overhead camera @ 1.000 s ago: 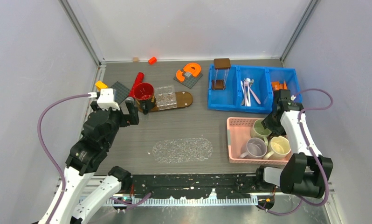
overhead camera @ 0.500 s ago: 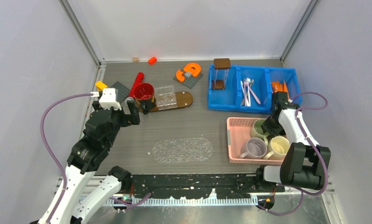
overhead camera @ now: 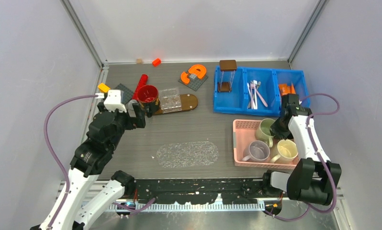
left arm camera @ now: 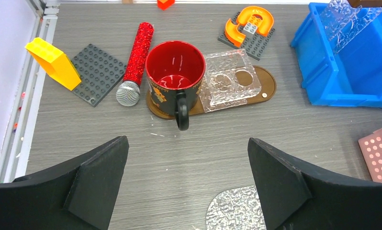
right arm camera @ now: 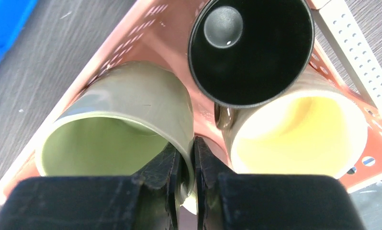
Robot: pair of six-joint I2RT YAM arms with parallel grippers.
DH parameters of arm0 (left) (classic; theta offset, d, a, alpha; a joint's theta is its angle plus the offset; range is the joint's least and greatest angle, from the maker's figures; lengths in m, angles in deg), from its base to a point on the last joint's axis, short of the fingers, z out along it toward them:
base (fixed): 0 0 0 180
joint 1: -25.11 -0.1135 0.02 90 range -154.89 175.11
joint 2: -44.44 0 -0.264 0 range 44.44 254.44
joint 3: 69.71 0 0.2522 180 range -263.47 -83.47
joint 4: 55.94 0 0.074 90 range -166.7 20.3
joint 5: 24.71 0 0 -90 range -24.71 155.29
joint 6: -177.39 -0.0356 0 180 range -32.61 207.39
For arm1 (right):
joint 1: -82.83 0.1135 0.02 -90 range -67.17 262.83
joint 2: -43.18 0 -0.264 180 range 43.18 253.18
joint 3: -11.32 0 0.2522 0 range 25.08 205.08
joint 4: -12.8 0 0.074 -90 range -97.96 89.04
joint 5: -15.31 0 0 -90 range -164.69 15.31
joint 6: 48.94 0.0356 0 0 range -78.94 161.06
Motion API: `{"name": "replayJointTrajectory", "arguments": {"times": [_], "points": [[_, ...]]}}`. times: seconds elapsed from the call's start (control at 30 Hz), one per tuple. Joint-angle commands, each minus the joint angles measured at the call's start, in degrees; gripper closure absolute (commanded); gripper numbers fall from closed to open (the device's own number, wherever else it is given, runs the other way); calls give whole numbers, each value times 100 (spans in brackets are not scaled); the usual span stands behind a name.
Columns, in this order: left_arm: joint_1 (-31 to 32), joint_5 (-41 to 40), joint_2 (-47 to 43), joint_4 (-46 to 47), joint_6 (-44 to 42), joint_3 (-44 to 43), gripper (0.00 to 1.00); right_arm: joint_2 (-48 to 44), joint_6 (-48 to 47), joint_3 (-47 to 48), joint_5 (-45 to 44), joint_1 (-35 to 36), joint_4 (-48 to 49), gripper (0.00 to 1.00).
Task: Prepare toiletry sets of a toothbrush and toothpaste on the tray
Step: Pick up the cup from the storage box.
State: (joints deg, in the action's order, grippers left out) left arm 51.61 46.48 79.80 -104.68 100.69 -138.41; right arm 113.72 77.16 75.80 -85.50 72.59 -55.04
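Thin white and pink toothbrushes [overhead camera: 254,94] lie bunched in the middle box of the blue bin [overhead camera: 244,109], upper right. Small orange toothpaste tubes [overhead camera: 285,88] lie in the next box, further right.

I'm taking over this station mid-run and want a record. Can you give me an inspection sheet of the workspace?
Surface: grey table, silver textured mat near its middle.
Job's things: toothbrushes in the blue bin's middle compartment, toothpaste tubes in its right one; none seen outside it.
Clutter: red mug, microphone, yellow block, orange C-shaped block on the far side; green mug and three more mugs in the pink tray.
Grippers: left gripper open and empty, facing the red mug; right gripper pinching the green mug's wall.
Cables: one purple cable looping at each side; no snag seen.
Surroundings: pale walls on three sides; nothing else seen.
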Motion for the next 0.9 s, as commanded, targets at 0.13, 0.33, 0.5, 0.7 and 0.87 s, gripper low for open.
{"name": "replayJointTrajectory", "arguments": {"times": [0.13,0.33,0.5,0.7,0.87], "points": [[13,309,389,160,376,-281,0,-745,11,1033,499,90,-480,99],[13,529,893,-323,729,-732,0,-990,45,1660,404,455,-859,99],[13,988,1313,-526,1174,-1004,0,-1018,266,2173,116,1249,-1001,99],[202,1370,1784,-531,1625,-1313,0,-901,665,2446,-119,2050,-952,99],[734,1127,2147,-433,1933,-1562,0,-700,1085,2538,-476,2731,-881,99]]}}
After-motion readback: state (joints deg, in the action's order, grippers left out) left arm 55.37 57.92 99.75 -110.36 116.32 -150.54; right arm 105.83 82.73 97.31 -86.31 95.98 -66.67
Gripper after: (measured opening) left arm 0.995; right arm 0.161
